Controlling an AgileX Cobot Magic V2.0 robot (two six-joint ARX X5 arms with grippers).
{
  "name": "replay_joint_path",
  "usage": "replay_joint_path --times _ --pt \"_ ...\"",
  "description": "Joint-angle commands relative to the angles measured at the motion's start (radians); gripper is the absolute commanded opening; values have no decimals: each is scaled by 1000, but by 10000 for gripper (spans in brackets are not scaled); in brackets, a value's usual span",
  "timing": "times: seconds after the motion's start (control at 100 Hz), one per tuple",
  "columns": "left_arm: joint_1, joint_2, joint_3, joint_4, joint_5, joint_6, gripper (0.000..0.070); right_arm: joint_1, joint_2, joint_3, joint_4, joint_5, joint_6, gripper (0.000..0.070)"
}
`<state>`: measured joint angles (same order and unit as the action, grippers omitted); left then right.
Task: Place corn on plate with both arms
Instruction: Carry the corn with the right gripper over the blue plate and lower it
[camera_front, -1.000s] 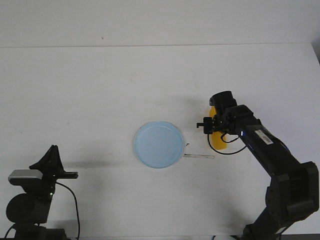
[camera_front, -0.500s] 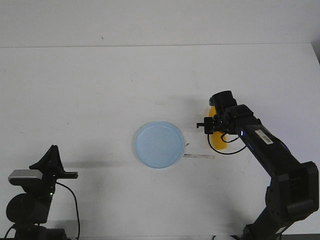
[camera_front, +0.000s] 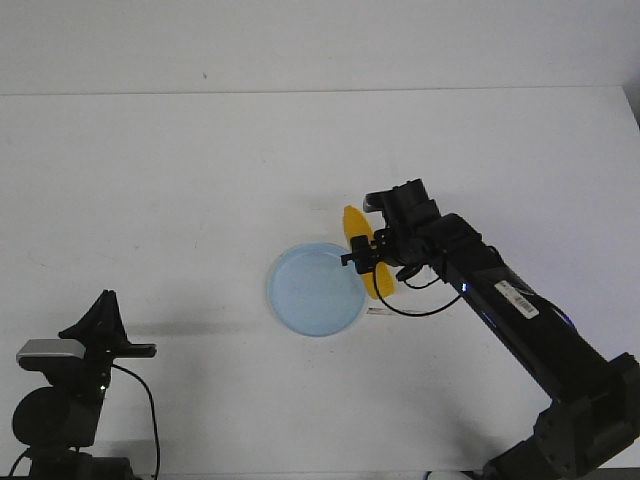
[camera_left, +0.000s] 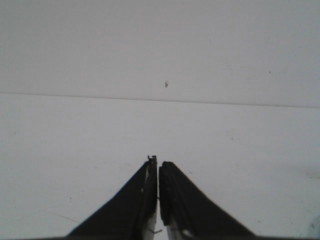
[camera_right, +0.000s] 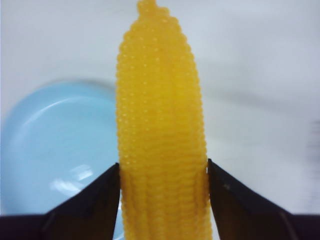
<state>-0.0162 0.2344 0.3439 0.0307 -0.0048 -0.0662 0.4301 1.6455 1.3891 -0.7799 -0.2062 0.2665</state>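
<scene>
Gripping the corn (camera_front: 367, 262) between its jaws, the right gripper (camera_front: 374, 254) hangs just beside the near edge of the pale blue plate (camera_front: 300, 300), not over its middle. The left gripper (camera_left: 158, 172) sits pressed shut and empty, well apart. Carrying seems underway; next comes centring over the plate, lowering, and releasing.

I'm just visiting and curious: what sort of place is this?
Probably a robot test bench: a bare white table, two black arms, and a toy-like corn held by the right gripper beside a blue plate.
</scene>
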Motion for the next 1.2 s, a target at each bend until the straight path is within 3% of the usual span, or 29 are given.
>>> replay_joint_path --times 0.0,0.57,0.76,1.0,1.13,1.19 --pt "0 -1 8 16 -3 -2 2 36 27 11 15 -15 51 261" --pt "0 -1 8 16 -4 -2 2 168 180 11 71 -28 111 267" --pt "0 -1 8 16 -4 -2 2 177 197 11 105 -30 112 371" --pt "0 -1 8 16 -4 -2 2 193 203 11 113 -29 112 387" --pt "0 -1 8 16 -3 -2 2 193 200 19 113 -34 116 508" --pt "0 -1 8 16 -3 -2 1 192 192 21 112 -33 115 519"
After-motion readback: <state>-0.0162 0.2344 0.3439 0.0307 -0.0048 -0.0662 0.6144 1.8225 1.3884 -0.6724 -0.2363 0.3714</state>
